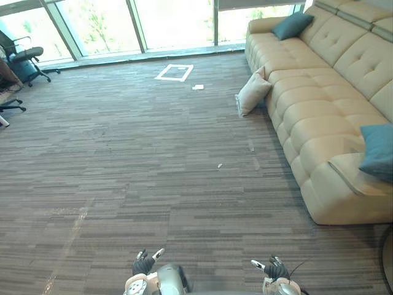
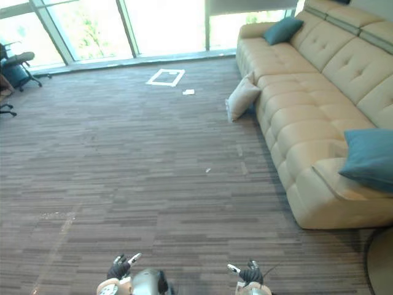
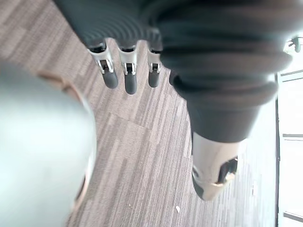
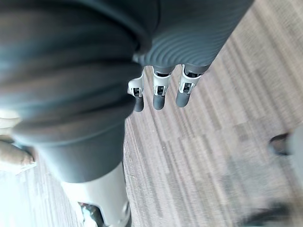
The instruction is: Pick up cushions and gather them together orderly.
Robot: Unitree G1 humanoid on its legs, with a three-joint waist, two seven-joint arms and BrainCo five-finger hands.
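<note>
Nearest, at the carpet's near edge, the left hand [image 1: 143, 265] hangs low with its silver fingers [image 3: 128, 78] straight and relaxed, holding nothing. The right hand [image 1: 276, 269] beside it is the same: fingers [image 4: 158, 94] loosely extended, empty, over bare floor.

The carpet [image 1: 135, 160] is flat, short-piled tile in grey-brown streaks, and it lies wide open from the hands up to the windows [image 1: 172, 24] along the far edge. At the far left corner stands a dark office chair [image 1: 24, 58] on a wheeled base. Near the far edge's middle a white tape square [image 1: 174, 72] is stuck to the floor, with a small white paper scrap [image 1: 198, 87] just beside it.

Further right, a beige cushion [image 1: 253, 91] — soft, square, pinched at the corners — stands tilted on the carpet, leaning against the sofa's front edge; something thin and clear seems to sit at its lower side, hard to make out. The sofa [image 1: 319, 104] is long, tan, button-tufted and plump, running down the carpet's right edge. A teal cushion [image 1: 292, 25] rests on its far end — a second teal cushion [image 1: 377, 150] sits on its near end, well apart from the first.
</note>
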